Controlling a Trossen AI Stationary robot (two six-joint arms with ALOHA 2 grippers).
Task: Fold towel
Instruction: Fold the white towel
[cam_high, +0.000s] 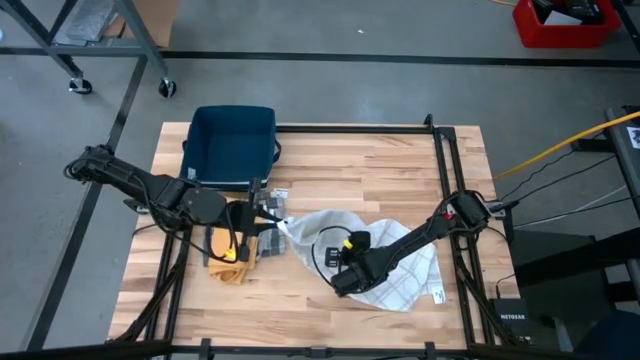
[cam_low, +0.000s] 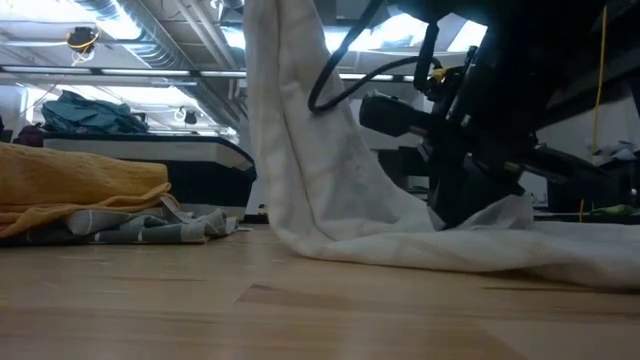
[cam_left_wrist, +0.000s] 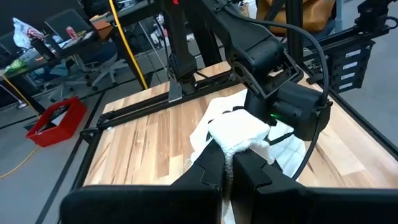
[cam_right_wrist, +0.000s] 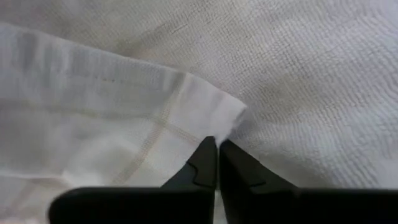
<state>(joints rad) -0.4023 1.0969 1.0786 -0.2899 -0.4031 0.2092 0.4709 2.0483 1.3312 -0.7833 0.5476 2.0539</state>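
A white towel (cam_high: 400, 268) with thin grid lines lies crumpled on the table's near right part. One end of it rises in a column (cam_low: 290, 120) to my left gripper (cam_high: 278, 226), which is shut on it above the table's middle. My right gripper (cam_high: 340, 288) is down on the towel's near left part, shut at a hemmed corner (cam_right_wrist: 231, 118). The low view shows it as a dark mass (cam_low: 470, 190) standing on the cloth. My left gripper pinches a bunched-up part of the towel (cam_left_wrist: 239, 140) between its two fingers, coming nearly level from the table's left. That part is lifted clear. The cloth hangs below it and runs down onto the table, where the rest lies. My right gripper's fingertips (cam_right_wrist: 208, 158) are shut together at the tip of the hemmed corner (cam_right_wrist: 227, 132), slanting down from the table's right. How many layers they have does not show. The corner lies low, on more of the towel spread under it.
A yellow towel (cam_high: 228, 258) and a folded checked cloth (cam_high: 266, 246) lie under the left arm, near the table's left. A dark blue bin (cam_high: 232, 145) stands at the far left. Black frame rails (cam_high: 450, 200) run along the table's sides. Bare wood shows at the far right.
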